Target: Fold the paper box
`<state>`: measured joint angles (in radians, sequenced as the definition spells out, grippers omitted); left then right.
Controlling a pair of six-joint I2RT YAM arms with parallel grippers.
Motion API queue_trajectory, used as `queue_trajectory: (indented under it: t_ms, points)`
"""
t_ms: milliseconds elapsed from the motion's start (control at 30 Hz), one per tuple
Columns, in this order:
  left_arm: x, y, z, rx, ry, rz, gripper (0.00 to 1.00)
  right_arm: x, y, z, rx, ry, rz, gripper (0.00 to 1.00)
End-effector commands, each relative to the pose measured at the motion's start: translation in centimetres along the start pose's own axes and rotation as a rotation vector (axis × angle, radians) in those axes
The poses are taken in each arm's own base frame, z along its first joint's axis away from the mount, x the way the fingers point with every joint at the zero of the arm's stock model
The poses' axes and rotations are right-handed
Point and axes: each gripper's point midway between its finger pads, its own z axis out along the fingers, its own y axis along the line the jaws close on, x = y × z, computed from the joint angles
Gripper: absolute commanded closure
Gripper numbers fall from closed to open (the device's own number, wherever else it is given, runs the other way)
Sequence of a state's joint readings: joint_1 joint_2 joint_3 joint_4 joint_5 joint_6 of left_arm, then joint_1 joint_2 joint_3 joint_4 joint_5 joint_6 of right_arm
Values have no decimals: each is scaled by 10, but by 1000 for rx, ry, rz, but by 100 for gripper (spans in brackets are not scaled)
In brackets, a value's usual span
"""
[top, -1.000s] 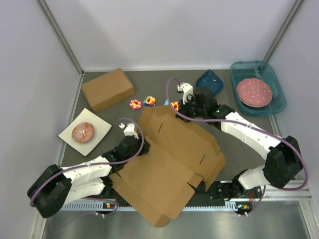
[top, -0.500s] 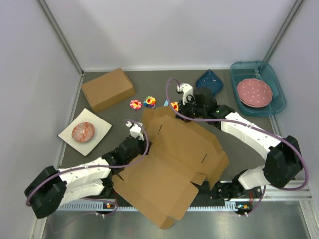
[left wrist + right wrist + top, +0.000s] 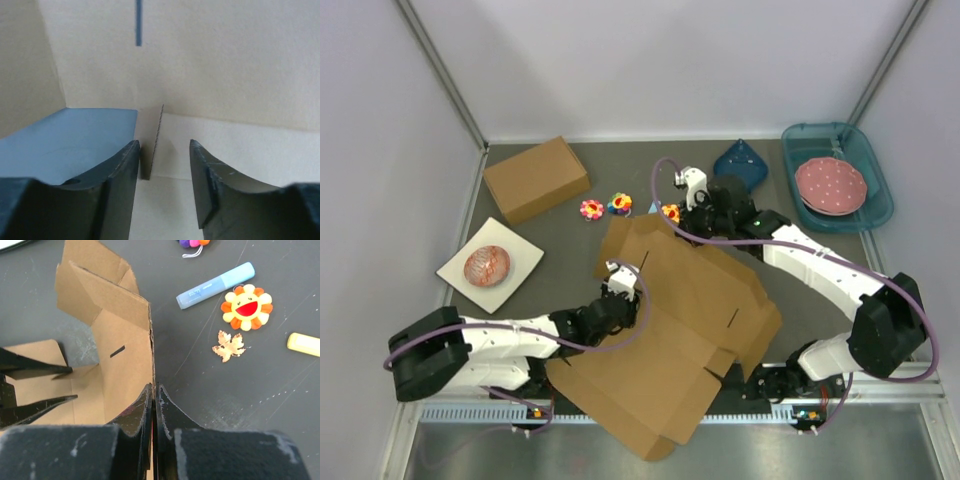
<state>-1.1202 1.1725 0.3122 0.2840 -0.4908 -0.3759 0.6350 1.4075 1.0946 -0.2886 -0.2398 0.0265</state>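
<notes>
Top external view: paper box (image 3: 690, 300) half-folded on surface (image 3: 560, 235) between arms, overhanging near edge. Right claw (image 3: 154, 390) pressed together on box's far wall. Left claw (image 3: 165, 150) spread, straddling flap edge inside box. Beside far wall: marker (image 3: 215, 285), flower toys (image 3: 592, 209). Far left: cardboard carton (image 3: 536, 178), square plate (image 3: 515, 250). Far right: teal tray (image 3: 820, 128).

Paper box (image 3: 690, 300) is seen part-folded on the worktop (image 3: 560, 240), overhanging the near edge. Left jaws are placed over its middle panel. Right jaws are set at its far edge.
</notes>
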Motion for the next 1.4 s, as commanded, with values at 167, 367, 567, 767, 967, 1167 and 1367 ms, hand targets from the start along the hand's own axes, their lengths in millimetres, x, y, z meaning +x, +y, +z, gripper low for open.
queue_trajectory:
  t_ms: [167,367,567,767,967,1167,1367]
  points:
    - [-115,19,-52,-101,-273,-201,27,-19,14,-16,13,11,-107,100]
    - [-158,58,-91,-223,-459,-312,24,-22,18,-29,34,-18,-252,100]
    - [-153,94,-96,-318,-519,-438,25,-26,21,-39,104,-48,-406,100]
    - [-134,124,-76,-362,-505,-543,29,-38,27,-55,182,-90,-568,100]
    - [-143,124,-57,-317,-534,-556,20,-32,26,-55,307,-63,-703,100]
    - [-140,104,-30,-239,-456,-516,10,-19,13,-58,483,-32,-813,100]
    - [-134,105,-29,-217,-505,-536,11,-25,-4,-70,671,-74,-857,100]
